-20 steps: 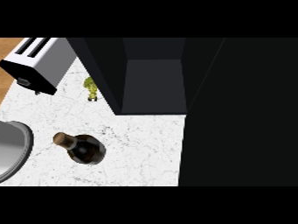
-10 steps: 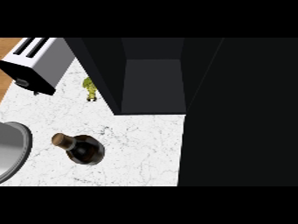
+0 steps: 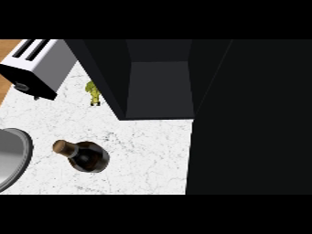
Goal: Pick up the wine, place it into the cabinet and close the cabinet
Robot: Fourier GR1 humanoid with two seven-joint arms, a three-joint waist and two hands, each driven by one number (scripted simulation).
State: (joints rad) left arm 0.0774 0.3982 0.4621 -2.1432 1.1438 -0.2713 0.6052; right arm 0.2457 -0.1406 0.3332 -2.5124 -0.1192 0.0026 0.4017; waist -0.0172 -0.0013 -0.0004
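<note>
Wine bottle (image 3: pixel 84 156) of dark glass with brown cork standing on white marbled counter (image 3: pixel 145 151), no readable label, open dark cabinet (image 3: pixel 159 87) beyond, silver toaster (image 3: pixel 36 66) sitting far left, neither hand showing.

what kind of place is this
Most likely a kitchen counter: a white marble-look countertop carries a toaster and a corked wine bottle, with an open dark cabinet behind.

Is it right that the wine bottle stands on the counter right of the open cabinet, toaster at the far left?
Not quite. The head view shows the wine bottle left of the open cabinet, nearer the view's bottom edge. It does stand on the counter, toaster far left.
</note>
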